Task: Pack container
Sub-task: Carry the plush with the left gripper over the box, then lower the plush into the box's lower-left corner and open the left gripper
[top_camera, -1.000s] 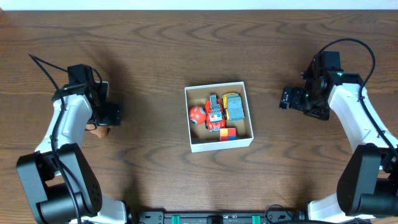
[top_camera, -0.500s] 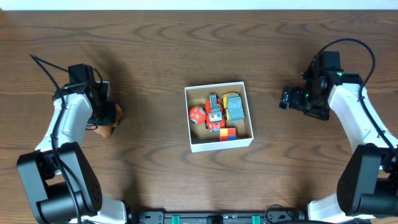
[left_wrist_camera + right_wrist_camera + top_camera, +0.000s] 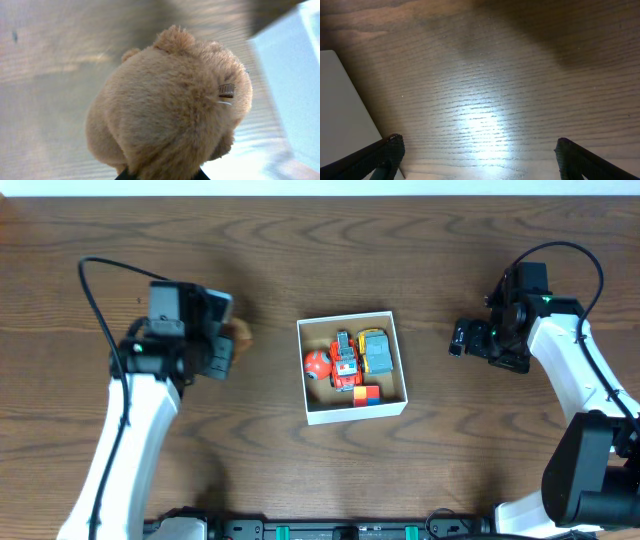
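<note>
A tan plush bear [image 3: 170, 105] fills the left wrist view, and my left gripper [image 3: 162, 172] is shut on its lower part; only the dark finger edges show under the fur. Overhead, the left gripper [image 3: 226, 342] holds the bear [image 3: 240, 334] above the table, left of the container [image 3: 355, 413]. This white-walled square box holds an orange-red ball [image 3: 317, 364], a red truck [image 3: 345, 362], a blue and yellow car [image 3: 375, 350] and a red and blue block [image 3: 367, 394]. My right gripper [image 3: 458, 338] stands open to the right of the box, with nothing between its fingers [image 3: 390, 150].
The dark wooden table [image 3: 300, 260] stretches all round the box. In the right wrist view the box's white wall [image 3: 340, 110] shows at the left edge. The base rail [image 3: 350, 530] runs along the front edge.
My left gripper closed on the plush bear at the far left, lifted it and carried it right, toward the container. The right arm has not moved.
</note>
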`<act>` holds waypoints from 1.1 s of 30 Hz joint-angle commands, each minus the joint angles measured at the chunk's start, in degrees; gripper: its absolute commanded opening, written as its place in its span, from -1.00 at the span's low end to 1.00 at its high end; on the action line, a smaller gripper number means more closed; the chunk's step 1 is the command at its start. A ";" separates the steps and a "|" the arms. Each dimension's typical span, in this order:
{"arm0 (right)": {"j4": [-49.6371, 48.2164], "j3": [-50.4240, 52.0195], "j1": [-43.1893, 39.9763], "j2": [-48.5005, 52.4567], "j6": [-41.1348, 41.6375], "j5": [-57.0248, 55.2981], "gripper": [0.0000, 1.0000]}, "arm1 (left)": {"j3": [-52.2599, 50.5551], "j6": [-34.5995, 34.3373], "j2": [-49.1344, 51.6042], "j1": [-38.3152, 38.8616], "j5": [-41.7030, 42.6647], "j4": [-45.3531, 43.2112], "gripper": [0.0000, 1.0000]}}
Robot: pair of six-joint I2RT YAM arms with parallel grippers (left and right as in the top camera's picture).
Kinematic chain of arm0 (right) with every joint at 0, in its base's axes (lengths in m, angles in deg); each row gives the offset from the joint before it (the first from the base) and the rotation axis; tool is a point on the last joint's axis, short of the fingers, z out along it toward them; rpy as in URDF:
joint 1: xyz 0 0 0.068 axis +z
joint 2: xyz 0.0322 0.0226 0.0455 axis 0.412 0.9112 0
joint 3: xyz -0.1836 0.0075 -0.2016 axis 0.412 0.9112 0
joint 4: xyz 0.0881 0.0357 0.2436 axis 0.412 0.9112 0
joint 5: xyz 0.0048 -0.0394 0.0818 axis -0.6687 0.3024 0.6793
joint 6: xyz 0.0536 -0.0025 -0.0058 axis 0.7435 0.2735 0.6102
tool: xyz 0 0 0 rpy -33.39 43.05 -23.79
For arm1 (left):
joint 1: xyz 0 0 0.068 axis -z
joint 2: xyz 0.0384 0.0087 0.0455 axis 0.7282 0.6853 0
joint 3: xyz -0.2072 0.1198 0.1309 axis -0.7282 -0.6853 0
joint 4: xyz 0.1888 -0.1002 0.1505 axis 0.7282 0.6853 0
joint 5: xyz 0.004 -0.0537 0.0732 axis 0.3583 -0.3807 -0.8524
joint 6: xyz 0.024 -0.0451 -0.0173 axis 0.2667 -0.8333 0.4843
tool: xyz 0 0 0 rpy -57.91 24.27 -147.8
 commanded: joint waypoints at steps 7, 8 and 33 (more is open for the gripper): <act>0.39 -1.07 -0.31 0.50 -0.83 0.00 0.98 | 0.17 -0.66 -4.07 22.69 2.34 -1.29 -0.88; 0.42 -1.07 -0.31 0.50 -0.83 0.00 0.98 | 0.17 -1.40 -3.56 24.90 2.34 -2.10 -0.88; 1.51 -1.07 -2.34 0.50 0.72 -1.05 0.99 | 0.15 -7.45 11.85 34.93 8.17 -7.98 -0.84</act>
